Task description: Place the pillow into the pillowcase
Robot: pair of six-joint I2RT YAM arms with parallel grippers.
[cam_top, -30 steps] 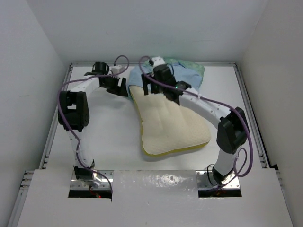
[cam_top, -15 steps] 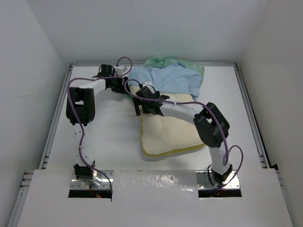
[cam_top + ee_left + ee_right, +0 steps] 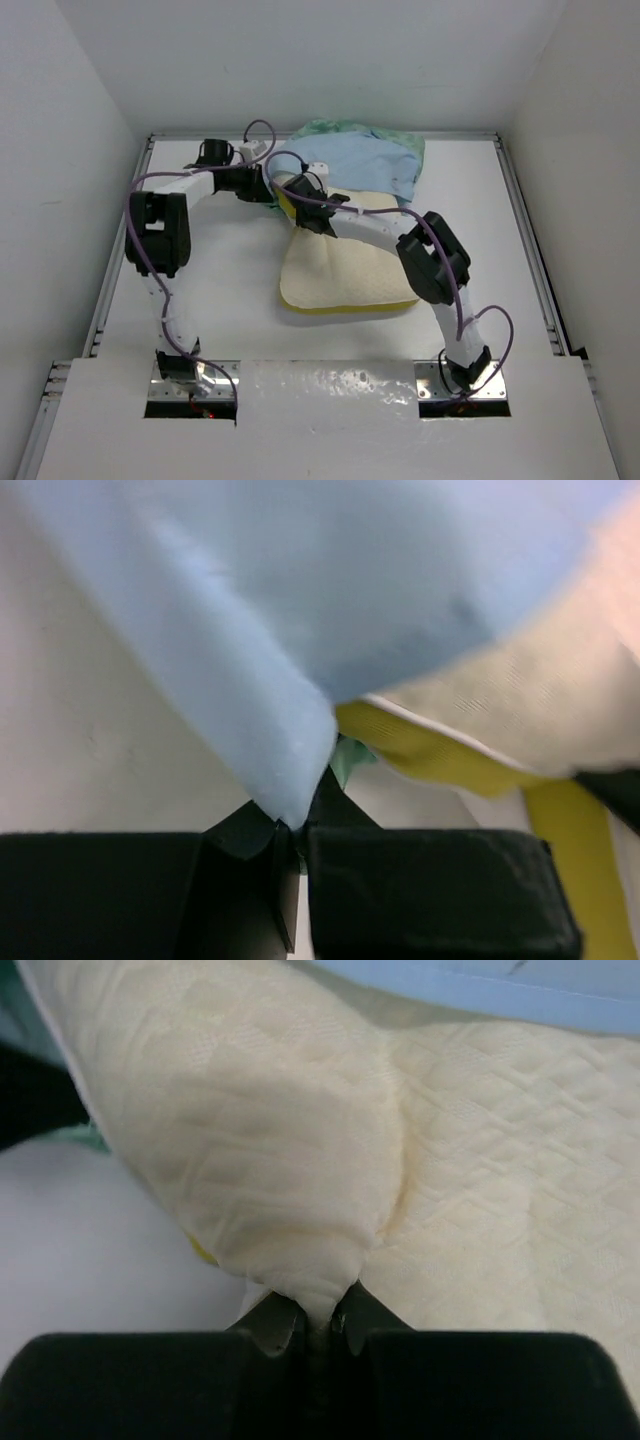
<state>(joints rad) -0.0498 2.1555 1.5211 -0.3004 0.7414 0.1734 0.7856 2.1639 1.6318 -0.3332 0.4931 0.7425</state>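
Note:
The cream-white pillow [image 3: 345,270] with its yellow edge band lies mid-table, its far end reaching under the pillowcase [image 3: 365,160], a light blue and sea-green cloth bunched at the back. My left gripper [image 3: 268,186] is shut on a fold of the pillowcase [image 3: 300,630] at its left corner; the pillow's yellow band [image 3: 440,760] shows just beyond. My right gripper [image 3: 300,207] is shut on a pinch of the pillow [image 3: 290,1180] near its far left corner. The pillowcase's blue edge [image 3: 500,985] lies over the pillow further off.
A raised rail [image 3: 125,245] borders the white table on the left, and another [image 3: 530,240] on the right. White walls close in the back and sides. Purple cables [image 3: 262,135] loop off both arms.
Both grippers have closed, the left on the pillowcase and the right on the pillow. The right arm swung left and pulled the pillow's far corner left; the pillow has turned and shifted left.

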